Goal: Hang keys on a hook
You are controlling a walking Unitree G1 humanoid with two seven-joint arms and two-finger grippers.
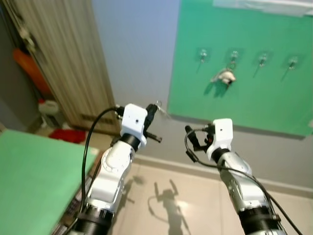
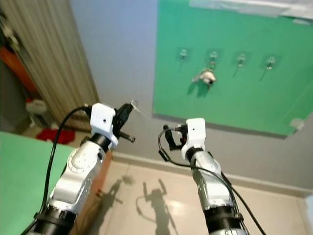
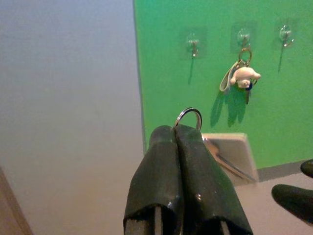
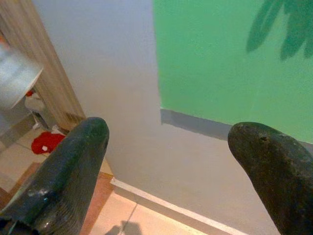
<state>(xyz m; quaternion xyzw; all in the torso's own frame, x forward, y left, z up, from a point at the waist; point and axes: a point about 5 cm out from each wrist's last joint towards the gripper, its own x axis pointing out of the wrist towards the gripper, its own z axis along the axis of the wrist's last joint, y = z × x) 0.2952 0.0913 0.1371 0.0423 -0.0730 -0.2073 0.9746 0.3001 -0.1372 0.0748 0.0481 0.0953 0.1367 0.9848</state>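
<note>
The fingers of the left gripper are seen clenched together at the lower centre of the left wrist view, and a silver key ring is grasped between their tips, its loop standing out above them. In the left eye view this gripper is raised at the centre of the frame, just left of the green board's lower left corner, with the ring and a thin metal piece projecting from the fingertips toward the board.

The fingers of the right gripper are held released, wide apart, one at the lower left and the other at the lower right of the right wrist view, with nothing between them. In the left eye view the right gripper is raised right of centre, near the left one but apart from it.

Behind the grippers a green board is fixed to the grey wall in the upper right of the frame. A row of four clear hooks is mounted across its upper part. On the second hook from the left a set of keys with a white charm is already hung. At the left edge a green counter is seen, and a wooden panel stands in the upper left.
</note>
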